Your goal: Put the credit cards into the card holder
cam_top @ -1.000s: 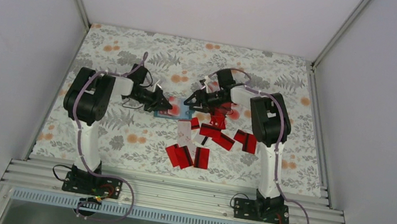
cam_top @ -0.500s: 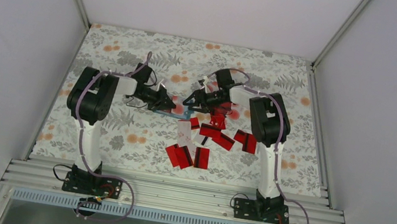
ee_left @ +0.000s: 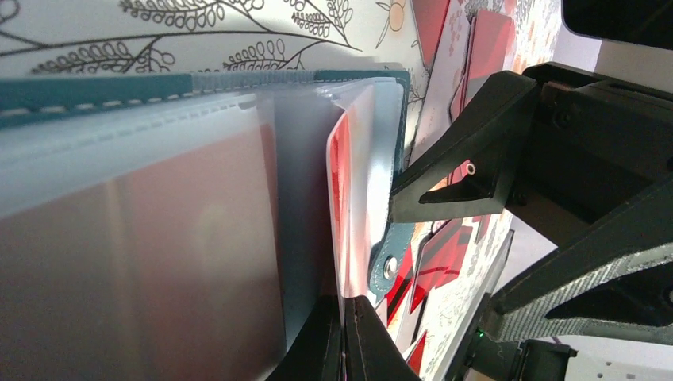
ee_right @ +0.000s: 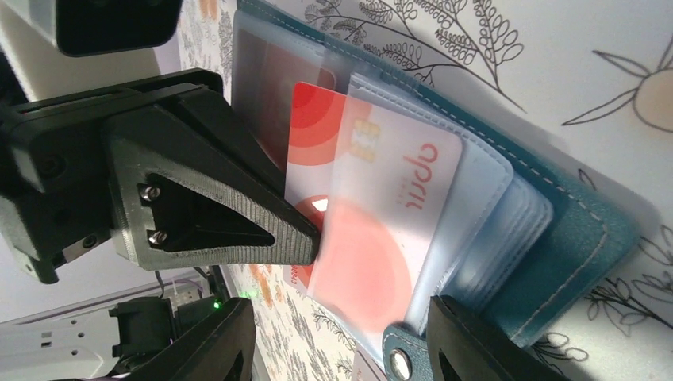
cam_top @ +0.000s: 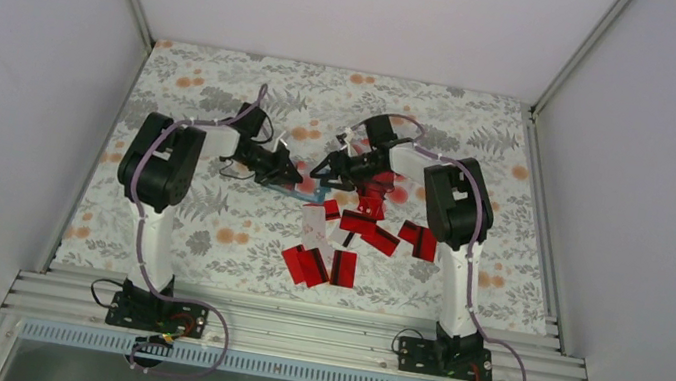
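Between pale walls (cam_top: 11,51), floral table (cam_top: 192,73), scattered credit cards (cam_top: 343,268)

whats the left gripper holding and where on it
A credit card, pinched at its edge by the shut left gripper; the rest sits among the clear sleeves of the card holder.

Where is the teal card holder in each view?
Top external: teal-blue flat card holder, just left of picture centre.
Left wrist: its teal stitched edge runs across the top left.
Right wrist: its teal cover on the right, sleeves fanned.
Shared landmark: black left end effector pinching its sleeves.
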{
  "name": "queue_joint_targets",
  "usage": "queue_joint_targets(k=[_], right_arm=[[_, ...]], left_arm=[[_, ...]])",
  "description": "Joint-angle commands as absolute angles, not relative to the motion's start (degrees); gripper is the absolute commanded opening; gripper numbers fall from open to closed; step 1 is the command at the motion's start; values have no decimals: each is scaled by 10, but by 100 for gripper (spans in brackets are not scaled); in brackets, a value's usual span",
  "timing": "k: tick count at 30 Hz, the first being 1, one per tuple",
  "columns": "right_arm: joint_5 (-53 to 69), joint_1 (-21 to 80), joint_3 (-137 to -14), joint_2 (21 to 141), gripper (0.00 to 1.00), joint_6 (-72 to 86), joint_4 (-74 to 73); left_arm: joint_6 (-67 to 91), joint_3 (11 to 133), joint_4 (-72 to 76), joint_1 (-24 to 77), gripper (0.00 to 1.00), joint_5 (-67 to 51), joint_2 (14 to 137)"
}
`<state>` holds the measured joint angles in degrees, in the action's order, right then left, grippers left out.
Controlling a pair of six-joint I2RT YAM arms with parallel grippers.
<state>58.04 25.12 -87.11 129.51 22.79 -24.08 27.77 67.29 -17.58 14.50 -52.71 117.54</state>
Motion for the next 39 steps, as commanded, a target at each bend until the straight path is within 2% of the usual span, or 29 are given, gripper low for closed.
queue_joint_targets(k=[1, 14, 27, 39], right_arm=[[552, 268, -892, 1310, 55, 208, -264], [513, 261, -881, 1312, 54, 208, -264], [502, 258, -884, 1321, 52, 198, -276], [525, 253, -898, 1286, 52, 215, -275]], left_arm=[[220, 692, -234, 154, 2, -501, 1194], [110, 755, -351, 144, 2, -525, 1248], [99, 774, -359, 146, 4, -552, 1270], [176, 775, -346, 150, 29, -490, 1234]])
